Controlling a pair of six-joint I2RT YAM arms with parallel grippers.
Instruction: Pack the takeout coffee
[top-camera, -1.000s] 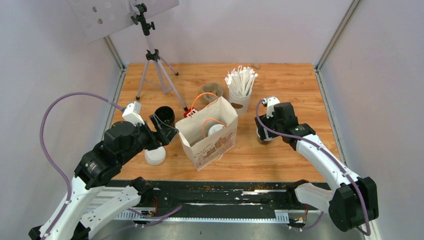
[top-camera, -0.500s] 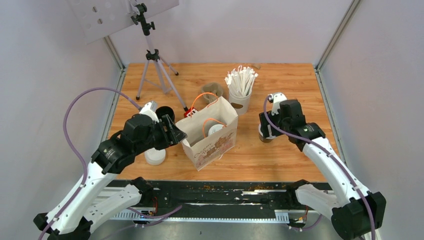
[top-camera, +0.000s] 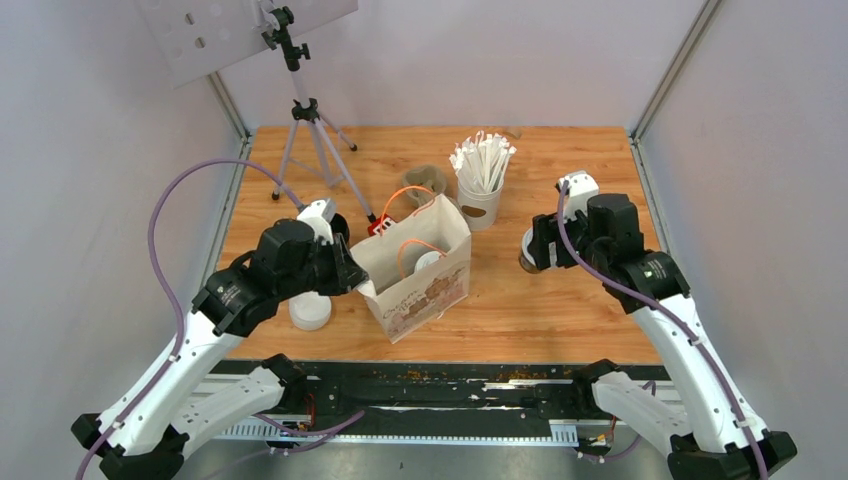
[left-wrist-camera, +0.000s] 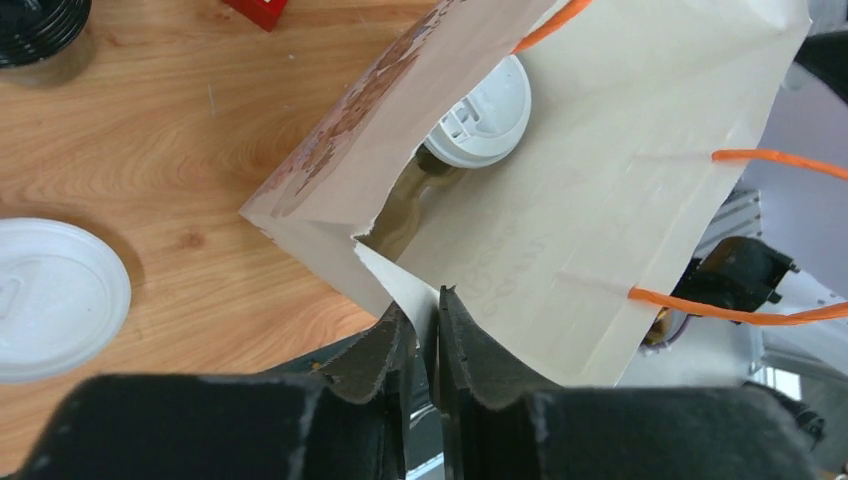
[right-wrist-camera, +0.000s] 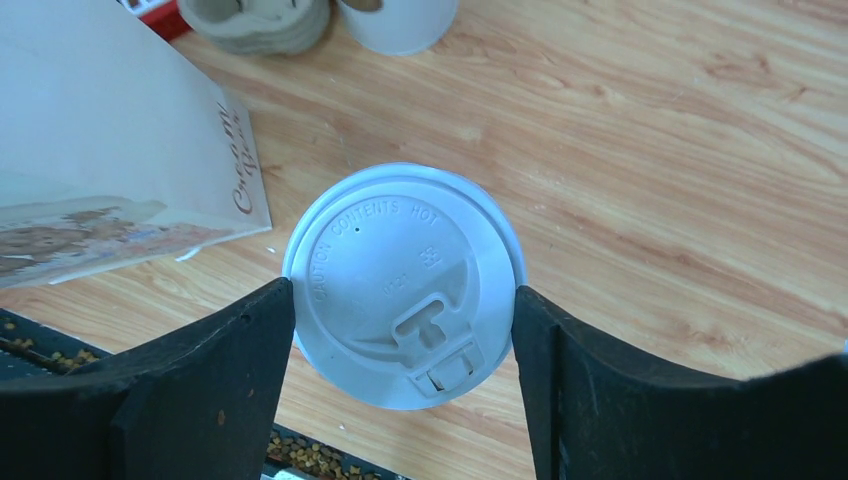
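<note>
My right gripper (right-wrist-camera: 400, 305) clasps the small dark-brown, white-lidded paper cup (right-wrist-camera: 385, 240) upright, just right of the tan paper bag (left-wrist-camera: 570, 200) (its twin cup (left-wrist-camera: 480, 115) sits inside), whose rim my left gripper (left-wrist-camera: 428, 312) pinches.

The table (right-wrist-camera: 650, 120) is grainy wood, faintly sheened. The paper bag (left-wrist-camera: 600, 200) is matt cream; at its three o'clock, the takeout coffee cup (right-wrist-camera: 400, 280) has a smooth white plastic lid.
</note>
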